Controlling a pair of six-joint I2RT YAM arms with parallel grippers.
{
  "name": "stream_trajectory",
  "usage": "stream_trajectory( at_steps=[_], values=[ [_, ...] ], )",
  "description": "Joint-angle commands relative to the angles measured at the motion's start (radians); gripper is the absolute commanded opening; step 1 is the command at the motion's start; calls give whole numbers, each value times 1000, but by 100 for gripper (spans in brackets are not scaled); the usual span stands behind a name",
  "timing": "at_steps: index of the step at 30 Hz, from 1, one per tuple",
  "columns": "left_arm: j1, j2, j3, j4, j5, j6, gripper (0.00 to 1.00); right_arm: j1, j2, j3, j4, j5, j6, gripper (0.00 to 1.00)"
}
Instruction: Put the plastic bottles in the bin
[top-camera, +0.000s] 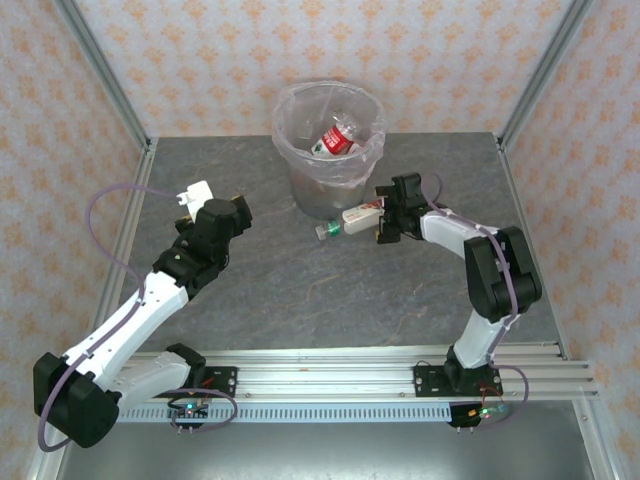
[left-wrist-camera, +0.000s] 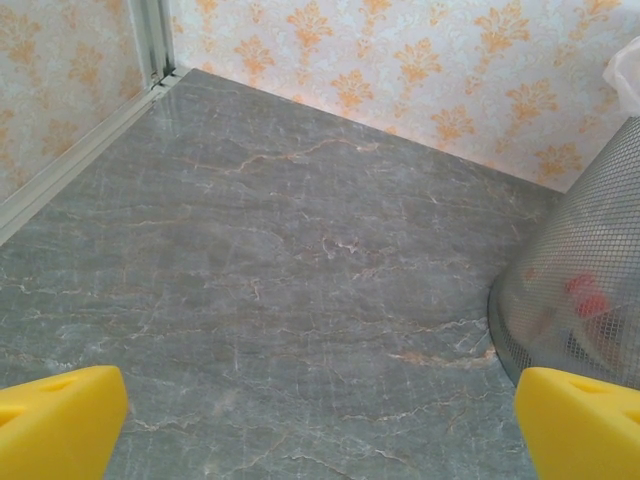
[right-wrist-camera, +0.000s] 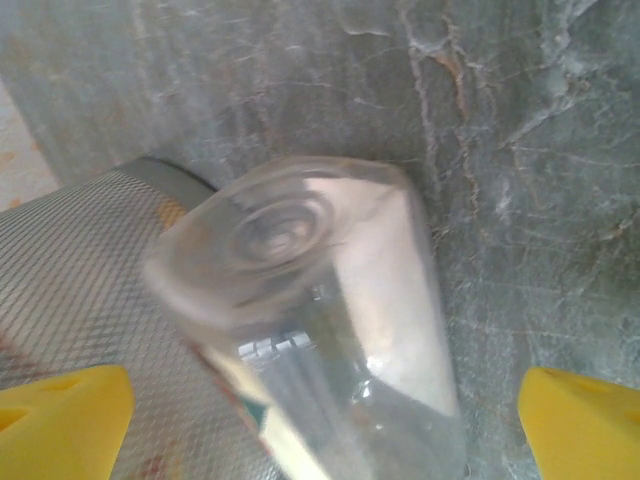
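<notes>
Where the loose bottle lies: on the grey table, on its side, just beside the foot of the bin at the bin's 5 o'clock. Its green cap points to 8 o'clock and its base faces the right claw.
Right claw: spread wide around the base end of that bottle and clamping nothing. The wrist view shows its yellow fingertips standing clear of the plastic on both sides.
Left claw: spread wide and holding nothing, at the bin's 8 o'clock, well apart from the loose bottle, with bare table between its tips.
Bin: at 12 o'clock on the table, near the back edge, lined with a clear bag. A red-labelled bottle lies inside.
Step in hand: by the look of it, the grasp of the loose bottle, with the jaws placed but not closed.
Next move: calls for closing on the body without letting the smooth, round bottle roll or squirt away towards the bin wall. After that comes a lift high enough to clear the rim, a short carry towards 11 o'clock, and a release over the opening.
Task so far: one bottle seen in the bin, one on the table. Whether more lie deeper in the bin cannot be told.
</notes>
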Motion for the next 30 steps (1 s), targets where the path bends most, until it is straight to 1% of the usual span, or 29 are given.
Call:
stream_trajectory(
  at_steps=[1,4,10,16,18,21,24,27,30],
  values=[
    [12,-25,-19,-25,-57,-17,100,7,45,69,-84,-24,41,99],
    [14,-39,-35,-24,-68,-20,100,9,88,138,-162,-33,-10,99],
    [15,-58,-62,-18,-76,-21,100,20,163,237,-224,-47,-123,99],
    [14,-45,-56,-12,-42,-20,100,39,235,286,-257,-88,-175,100],
    [15,-40,-56,-6,-5,-21,100,45,220,261,-277,-59,-174,99],
    [14,-33,-63,12,64,-21,100,43,169,183,-265,-9,-175,94],
    [15,-21,-77,32,121,-21,100,38,123,125,-261,2,-192,90],
    [15,-5,-79,35,152,-20,100,35,77,70,-270,13,-204,87],
    [14,7,-76,31,155,-21,100,35,29,6,-268,34,-208,82]
  ],
)
